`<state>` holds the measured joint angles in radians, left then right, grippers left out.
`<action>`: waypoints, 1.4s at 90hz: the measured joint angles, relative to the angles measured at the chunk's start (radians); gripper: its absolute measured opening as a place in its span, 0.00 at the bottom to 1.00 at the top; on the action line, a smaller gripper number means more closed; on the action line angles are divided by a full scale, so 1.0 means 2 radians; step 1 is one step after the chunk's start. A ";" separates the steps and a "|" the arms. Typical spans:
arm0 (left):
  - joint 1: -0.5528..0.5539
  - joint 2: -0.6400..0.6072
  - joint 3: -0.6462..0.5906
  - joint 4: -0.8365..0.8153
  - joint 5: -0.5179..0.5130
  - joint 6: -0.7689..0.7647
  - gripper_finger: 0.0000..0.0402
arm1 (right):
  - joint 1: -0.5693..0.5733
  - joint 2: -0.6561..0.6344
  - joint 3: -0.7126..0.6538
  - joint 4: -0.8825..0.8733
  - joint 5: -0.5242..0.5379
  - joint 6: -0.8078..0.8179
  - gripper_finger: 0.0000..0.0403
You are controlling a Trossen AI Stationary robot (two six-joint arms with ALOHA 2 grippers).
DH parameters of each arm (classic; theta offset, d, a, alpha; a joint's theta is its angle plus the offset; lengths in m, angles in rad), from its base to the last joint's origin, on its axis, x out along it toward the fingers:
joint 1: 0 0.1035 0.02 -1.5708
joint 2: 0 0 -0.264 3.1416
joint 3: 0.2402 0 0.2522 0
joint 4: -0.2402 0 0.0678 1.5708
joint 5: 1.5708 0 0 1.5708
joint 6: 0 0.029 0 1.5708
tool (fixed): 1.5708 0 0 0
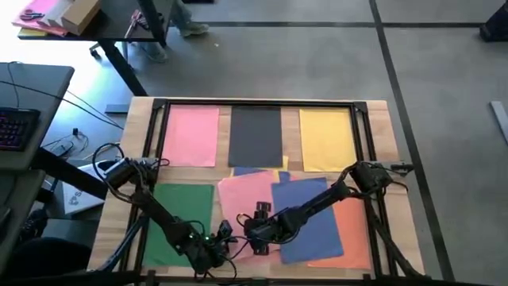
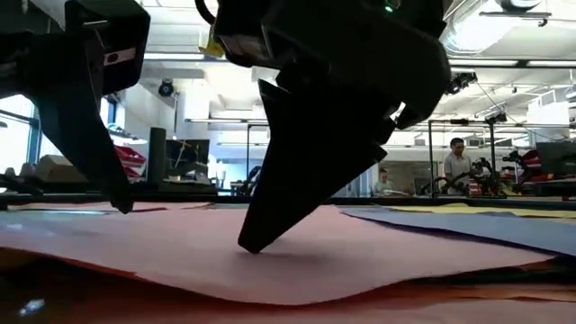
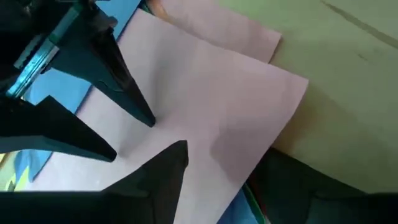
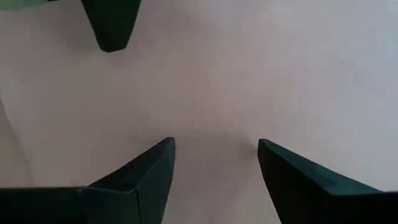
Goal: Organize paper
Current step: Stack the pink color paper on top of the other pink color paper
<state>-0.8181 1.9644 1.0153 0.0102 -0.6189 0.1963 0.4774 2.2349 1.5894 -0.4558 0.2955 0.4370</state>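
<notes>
Pink (image 1: 193, 135), dark grey (image 1: 255, 135) and yellow (image 1: 327, 139) sheets of paper lie in a far row. A green sheet (image 1: 181, 218) lies near left. In the near middle a second pink sheet (image 1: 242, 202) tops a loose pile beside a blue sheet (image 1: 309, 218) and an orange one (image 1: 355, 230). This pink sheet (image 2: 360, 252) bows up off the pile. My right gripper (image 4: 214, 144) stands open over its face. My left gripper (image 3: 224, 158) is open at its near corner. My left gripper has one fingertip (image 3: 177, 152) on the pink sheet's top face near its near corner (image 3: 249, 155), slanting down from the table's left. The other finger stands beyond the sheet's edge. My right gripper points down with both fingertips (image 3: 146, 119) spread on the pink sheet's face (image 4: 214, 93); whether they touch it I cannot tell.
A dark frame (image 1: 262, 103) runs around the table's work area. Strips of blue and yellow paper (image 1: 266, 168) stick out from under the pile's far edge. A desk with a keyboard (image 1: 16, 127) stands left of the table. People are in the room beyond (image 2: 457, 166).
</notes>
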 joint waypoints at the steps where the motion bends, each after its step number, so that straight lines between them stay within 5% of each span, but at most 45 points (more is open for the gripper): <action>1: 0.000 0.000 0.002 -0.004 -0.001 0.000 0.43 | 0.000 0.000 0.000 0.000 0.000 0.000 0.54; 19: -0.008 0.000 0.023 -0.031 -0.041 0.000 0.43 | 0.000 0.000 0.000 -0.002 0.005 0.000 0.54; 62: -0.006 -0.001 0.029 -0.034 -0.024 -0.005 0.42 | 0.000 0.000 0.000 -0.005 0.008 0.000 0.54; 102: -0.013 -0.013 0.029 -0.052 -0.016 -0.010 0.09 | 0.000 0.000 0.000 -0.010 0.008 0.000 0.54; 126: -0.001 -0.039 0.029 -0.074 -0.001 -0.049 0.00 | 0.003 0.000 0.000 -0.011 0.006 -0.021 0.54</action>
<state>-0.8195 1.8866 1.0737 -0.1383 -0.6202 0.0990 0.4834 2.2349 1.5902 -0.4778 0.3073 0.3948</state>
